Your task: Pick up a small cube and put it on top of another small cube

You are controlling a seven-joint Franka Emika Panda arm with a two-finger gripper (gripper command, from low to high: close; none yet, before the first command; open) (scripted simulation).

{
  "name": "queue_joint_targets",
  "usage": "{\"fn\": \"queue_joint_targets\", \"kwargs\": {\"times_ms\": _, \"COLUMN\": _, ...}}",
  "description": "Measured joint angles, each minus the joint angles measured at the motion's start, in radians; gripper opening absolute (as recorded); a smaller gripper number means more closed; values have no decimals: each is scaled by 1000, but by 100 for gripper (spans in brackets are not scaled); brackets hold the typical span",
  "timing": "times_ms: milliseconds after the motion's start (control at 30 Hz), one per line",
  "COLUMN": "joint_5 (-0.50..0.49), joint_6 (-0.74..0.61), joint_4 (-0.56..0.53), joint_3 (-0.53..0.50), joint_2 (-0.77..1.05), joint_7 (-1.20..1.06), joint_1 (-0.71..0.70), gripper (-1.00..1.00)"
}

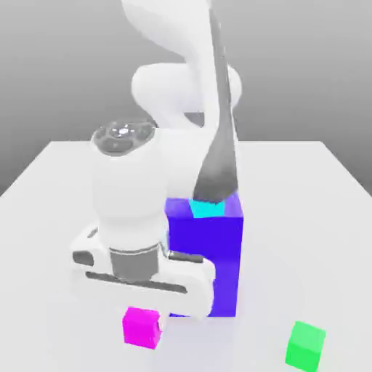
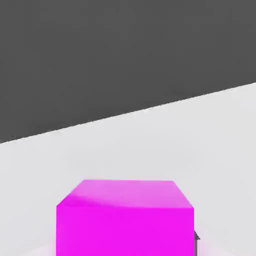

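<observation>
- The white robot arm [image 1: 182, 87] comes down from the upper middle of the exterior view, and its bulky white hand [image 1: 138, 247] fills the centre-left of the frame.
- The small bright magenta-pink cube [image 1: 142, 327] sits in the lower left-centre of the exterior view, directly beneath the hand's flat underside.
- The gripper [image 1: 145, 314] stands at that cube; its fingers are hidden by the hand and by the cube itself, and the jaws are drawn in on the small bright magenta-pink cube, holding it.
- Whether the cube rests on the white table [image 1: 58, 189] or hangs just above it cannot be told.
- In the hand view the same cube [image 2: 125, 220] fills the lower middle of the frame, with a sliver of a dark finger [image 2: 196, 239] just beside its lower right edge.
- A tall blue-violet block [image 1: 214, 254] stands in the centre of the exterior view, just beside the hand on the exterior view's right.
- A small cyan cube [image 1: 207, 208] lies on top of that block, partly hidden by the arm's dark link.
- A small green cube [image 1: 305, 346] sits on the table in the lower right corner of the exterior view, well apart from the pink cube.
</observation>
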Motion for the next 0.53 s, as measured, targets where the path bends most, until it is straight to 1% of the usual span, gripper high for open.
{"fn": "queue_joint_targets", "kwargs": {"times_ms": 100, "joint_5": -42, "joint_6": 0, "joint_4": -5, "joint_3": 74, "joint_2": -8, "joint_7": -41, "joint_1": 75, "gripper": -100}}
{"fn": "queue_joint_targets", "kwargs": {"times_ms": 167, "joint_5": -90, "joint_6": 29, "joint_4": 13, "joint_3": 115, "joint_2": 41, "joint_7": -55, "joint_1": 132, "gripper": -100}}
{"fn": "queue_joint_targets", "kwargs": {"times_ms": 200, "joint_5": -125, "joint_6": 59, "joint_4": 29, "joint_3": 124, "joint_2": 88, "joint_7": -55, "joint_1": 169, "gripper": 100}}
{"fn": "queue_joint_targets", "kwargs": {"times_ms": 367, "joint_5": -125, "joint_6": 59, "joint_4": 29, "joint_3": 124, "joint_2": 88, "joint_7": -55, "joint_1": 169, "gripper": 100}}
{"fn": "queue_joint_targets", "kwargs": {"times_ms": 400, "joint_5": -150, "joint_6": 79, "joint_4": 42, "joint_3": 128, "joint_2": 121, "joint_7": -54, "joint_1": 196, "gripper": 100}}
{"fn": "queue_joint_targets", "kwargs": {"times_ms": 467, "joint_5": -149, "joint_6": 52, "joint_4": 49, "joint_3": 145, "joint_2": 101, "joint_7": -68, "joint_1": 206, "gripper": 100}}
{"fn": "queue_joint_targets", "kwargs": {"times_ms": 533, "joint_5": -123, "joint_6": -4, "joint_4": 47, "joint_3": 162, "joint_2": 41, "joint_7": -90, "joint_1": 201, "gripper": 100}}
